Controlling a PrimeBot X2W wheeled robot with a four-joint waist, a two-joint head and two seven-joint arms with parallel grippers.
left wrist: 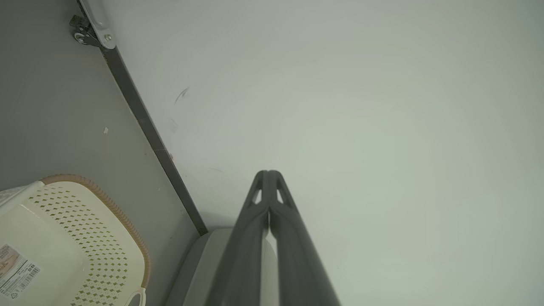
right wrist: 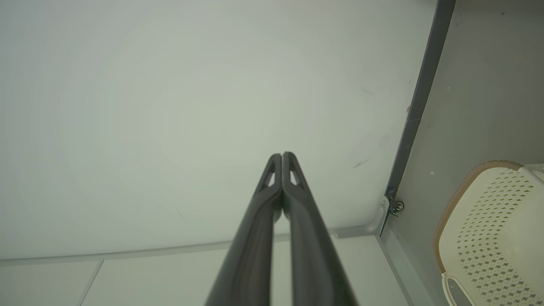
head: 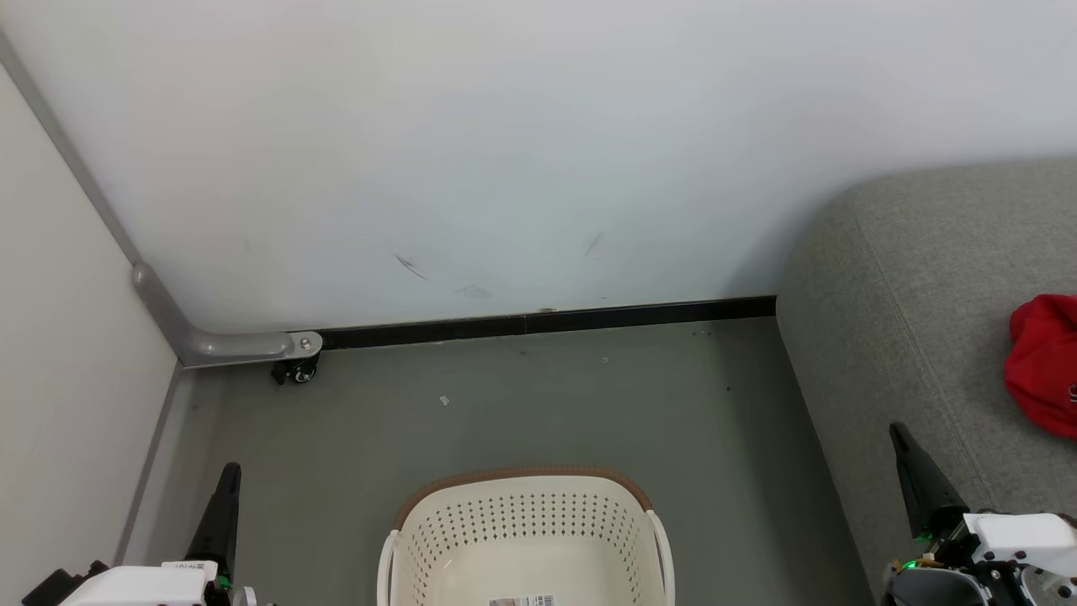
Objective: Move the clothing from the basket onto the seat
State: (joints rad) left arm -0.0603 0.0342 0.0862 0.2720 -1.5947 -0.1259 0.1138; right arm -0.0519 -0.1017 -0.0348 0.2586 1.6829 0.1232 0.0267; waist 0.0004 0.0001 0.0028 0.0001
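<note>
At 6 o'clock in the head view: cream-white perforated plastic basket with a brown rim (head: 526, 484), mouth up, on the grey floor (head: 505, 404). Its visible bottom is bare except for a barcode label (head: 523, 601). The near part is cut off by the frame.

At 3 o'clock: crumpled bright red fabric garment (head: 1043, 362) lying on the large grey woven upholstered seat (head: 909, 278), well apart from the basket. One red bundle confirmed; one piece or two, cannot tell.

Left gripper (head: 227, 488) at 8 o'clock, right gripper (head: 907, 450) at 4 o'clock. Both have fingers pressed together with nothing between them, and both point toward the white wall (head: 505, 151) at 12 o'clock.

Judgement: transfer done, or nearly.

Risks:
1. A piece lying in the unseen near part of the basket would be missed.
2. The right gripper appears against the seat's left flank. A waist turn toward 3 o'clock could rake the fingers over the upholstery, or catch the red fabric and drag it off.

Orientation: the garment is bunched. The long axis of its visible part runs roughly 12 to 6. Its right side is cut off, so collar and hem direction cannot be told.
</note>
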